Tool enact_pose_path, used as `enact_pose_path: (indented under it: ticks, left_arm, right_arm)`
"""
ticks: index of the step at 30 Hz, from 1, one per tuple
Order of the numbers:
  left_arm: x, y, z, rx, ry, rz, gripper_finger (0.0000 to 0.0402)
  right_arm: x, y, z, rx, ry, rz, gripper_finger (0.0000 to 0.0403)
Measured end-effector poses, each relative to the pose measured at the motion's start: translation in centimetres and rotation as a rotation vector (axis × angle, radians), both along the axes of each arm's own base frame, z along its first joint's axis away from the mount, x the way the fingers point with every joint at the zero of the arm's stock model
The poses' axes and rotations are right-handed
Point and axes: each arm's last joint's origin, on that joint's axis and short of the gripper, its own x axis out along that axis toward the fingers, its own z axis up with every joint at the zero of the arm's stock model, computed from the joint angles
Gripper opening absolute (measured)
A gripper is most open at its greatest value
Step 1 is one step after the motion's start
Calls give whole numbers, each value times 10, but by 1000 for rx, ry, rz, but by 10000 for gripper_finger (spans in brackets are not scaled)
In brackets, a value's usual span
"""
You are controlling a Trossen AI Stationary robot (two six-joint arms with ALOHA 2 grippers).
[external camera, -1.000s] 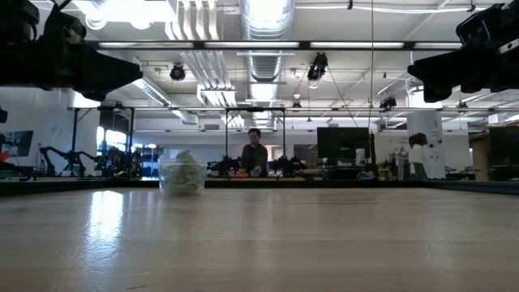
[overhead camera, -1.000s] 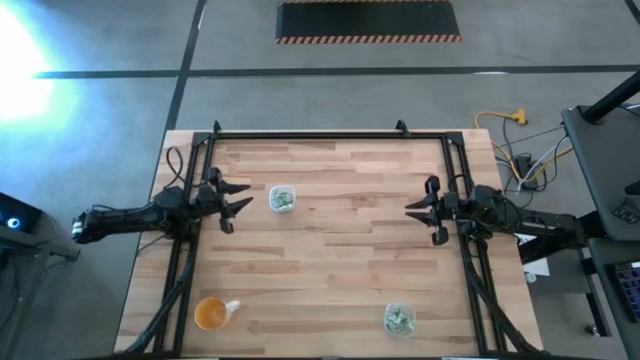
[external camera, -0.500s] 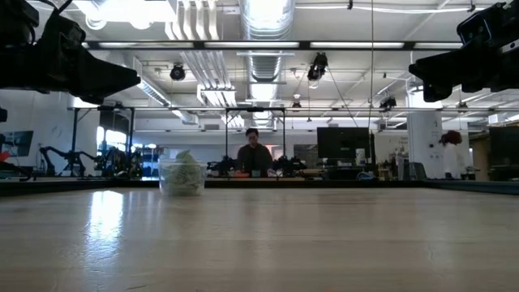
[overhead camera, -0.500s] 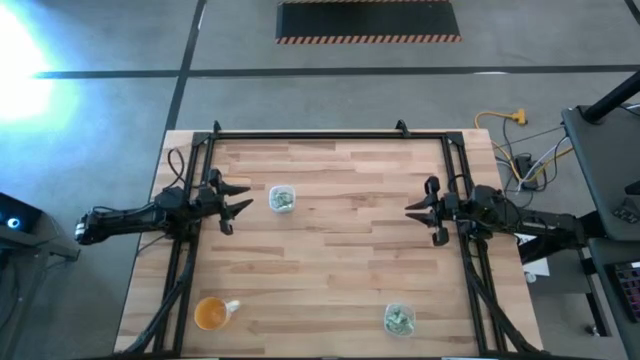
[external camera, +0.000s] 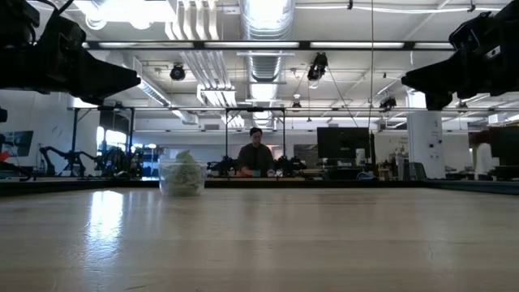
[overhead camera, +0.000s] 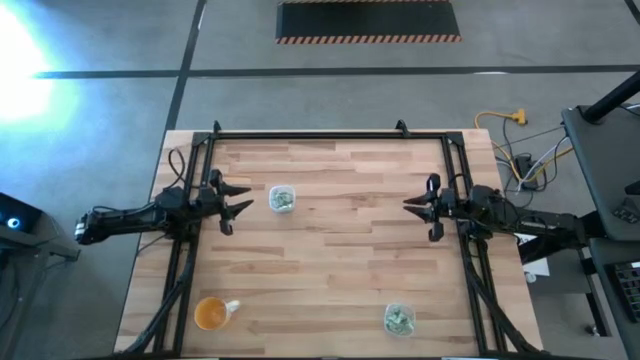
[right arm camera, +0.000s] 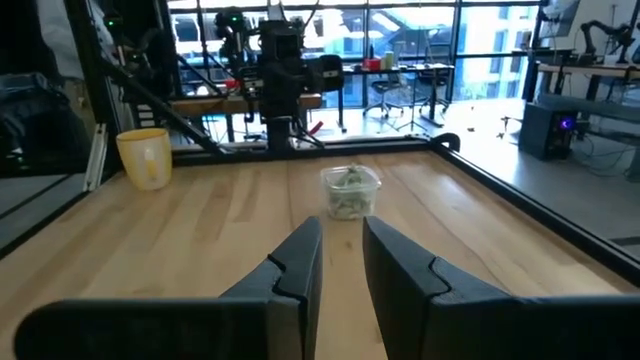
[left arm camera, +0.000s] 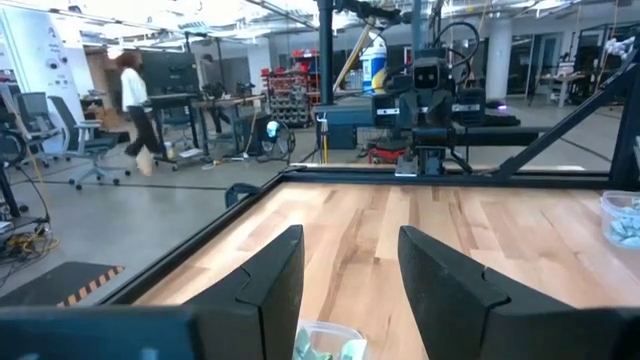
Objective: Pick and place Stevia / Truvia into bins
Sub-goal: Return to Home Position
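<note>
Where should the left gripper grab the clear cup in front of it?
Likely across two opposite flat walls just below the rim, from above. The clear cup stands upright with a squarish rim and packets heaped inside, so the open left gripper should straddle its outside.

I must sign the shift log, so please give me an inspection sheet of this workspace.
Surface: light wooden plank table, no loose packets seen.
Job's things: clear squarish plastic cup beside left gripper, second clear cup near front edge, right of centre; both hold pale green paper packets.
Clutter: orange-tinted round cup, left-side corner.
Grippers: left open, empty; right gripper narrowly open, empty.
Cables: yellow cable on the floor.
Surroundings: person beyond the table.
</note>
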Motion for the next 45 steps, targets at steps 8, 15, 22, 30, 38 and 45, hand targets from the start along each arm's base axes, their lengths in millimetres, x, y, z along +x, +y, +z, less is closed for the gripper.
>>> enact_pose_path:
  ticks: [8,15,22,30,38,45]
  left_arm:
    - [1,0,-1,5,20,1,148]
    - [1,0,-2,16,31,-1,148]
    - [1,0,-1,-24,7,-3,148]
    - [0,-2,0,-27,-7,-61,148]
    - [0,-5,-1,-50,1,-158,148]
    - [0,-5,-2,-55,11,-162,148]
  right_arm:
    - [1,0,-1,3,11,-2,68]
    - [3,0,-5,8,58,0,68]
    - [4,0,-5,1,66,2,68]
    - [1,3,1,-47,-7,85,68]
    - [0,3,2,-46,-18,88,68]
    - [0,3,1,-30,-11,88,68]
